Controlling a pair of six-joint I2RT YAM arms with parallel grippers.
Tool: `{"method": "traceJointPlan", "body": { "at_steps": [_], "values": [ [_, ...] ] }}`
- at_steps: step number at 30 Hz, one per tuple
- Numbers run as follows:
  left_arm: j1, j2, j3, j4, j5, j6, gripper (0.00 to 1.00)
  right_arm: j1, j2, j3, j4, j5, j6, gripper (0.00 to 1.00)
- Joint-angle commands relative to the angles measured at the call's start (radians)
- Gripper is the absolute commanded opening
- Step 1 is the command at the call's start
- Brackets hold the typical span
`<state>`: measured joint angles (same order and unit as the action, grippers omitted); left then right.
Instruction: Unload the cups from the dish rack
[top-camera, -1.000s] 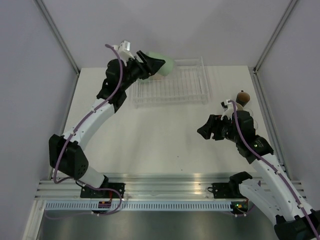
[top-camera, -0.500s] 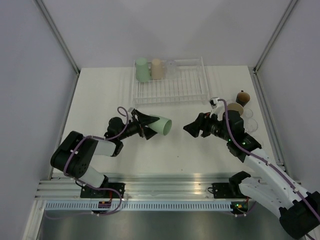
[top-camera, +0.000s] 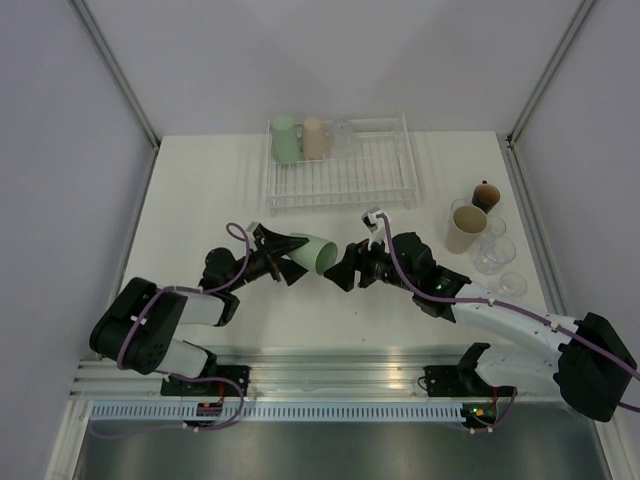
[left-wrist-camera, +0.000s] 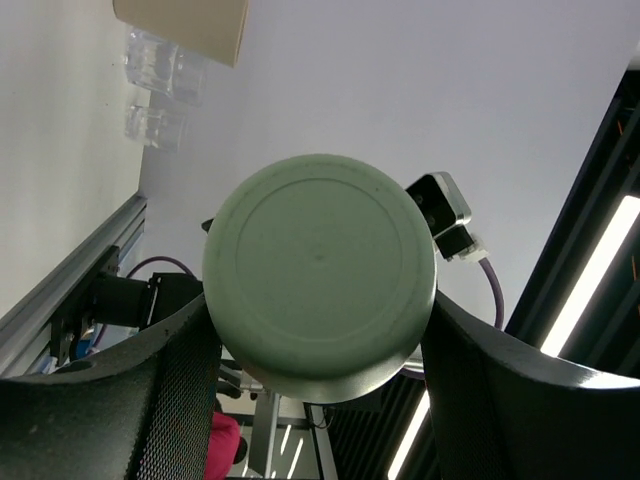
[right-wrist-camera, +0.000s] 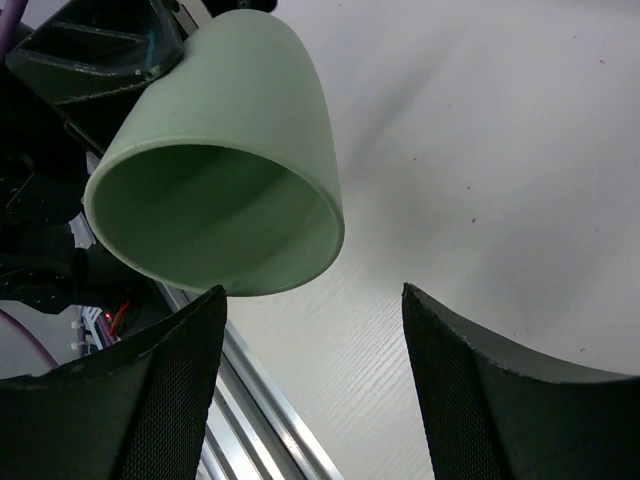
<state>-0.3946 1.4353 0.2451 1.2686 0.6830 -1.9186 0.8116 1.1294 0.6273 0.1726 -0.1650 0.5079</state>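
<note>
The mint green cup (top-camera: 318, 253) lies level, mouth pointing right, pinched by the jaws of the left gripper (top-camera: 292, 256); the right gripper (top-camera: 345, 276), jaws spread, has come closer to its mouth

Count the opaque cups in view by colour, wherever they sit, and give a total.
Mint green: 2 (mint cup in the dish rack, mint cup in the left gripper)
Beige: 2 (beige cup in the rack, beige cup on the table)
Dark brown: 1 (brown cup)
Total: 5
</note>
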Motion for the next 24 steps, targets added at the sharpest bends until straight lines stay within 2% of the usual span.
{"method": "traceJointPlan", "body": {
  "at_steps": [1,7,10,14,15,16,17,19,22,23,24],
  "values": [
    [-0.018,-0.041,-0.027,0.390,0.030,-0.049,0.02,0.021,0.032,0.038,0.145,0.088,-0.016,0.75],
    [-0.055,-0.044,-0.095,0.391,0.009,-0.036,0.02,0.046,0.093,0.081,0.192,0.127,-0.016,0.74],
    [-0.066,-0.059,-0.101,0.391,0.001,-0.031,0.02,0.055,0.121,0.094,0.209,0.142,-0.006,0.68],
    [-0.069,-0.072,-0.101,0.391,-0.011,-0.030,0.02,0.063,0.139,0.092,0.226,0.140,0.004,0.48],
    [-0.069,-0.069,-0.101,0.391,-0.011,-0.030,0.02,0.067,0.136,0.091,0.226,0.140,0.004,0.37],
    [-0.069,-0.067,-0.102,0.391,-0.013,-0.026,0.02,0.070,0.132,0.089,0.225,0.142,0.004,0.31],
    [-0.070,-0.064,-0.104,0.391,-0.014,-0.026,0.02,0.077,0.121,0.088,0.220,0.147,0.004,0.14],
    [-0.070,-0.065,-0.106,0.391,-0.017,-0.014,0.02,0.081,0.109,0.087,0.202,0.159,0.003,0.01],
    [-0.069,-0.058,-0.102,0.390,-0.017,0.013,0.02,0.083,0.083,0.092,0.144,0.159,-0.006,0.01],
    [-0.069,-0.058,-0.098,0.390,-0.014,0.026,0.07,0.083,0.067,0.092,0.131,0.180,-0.009,0.01],
    [-0.069,-0.047,-0.096,0.388,-0.011,0.035,0.25,0.081,0.058,0.089,0.119,0.182,-0.009,0.01]
  ]
}}
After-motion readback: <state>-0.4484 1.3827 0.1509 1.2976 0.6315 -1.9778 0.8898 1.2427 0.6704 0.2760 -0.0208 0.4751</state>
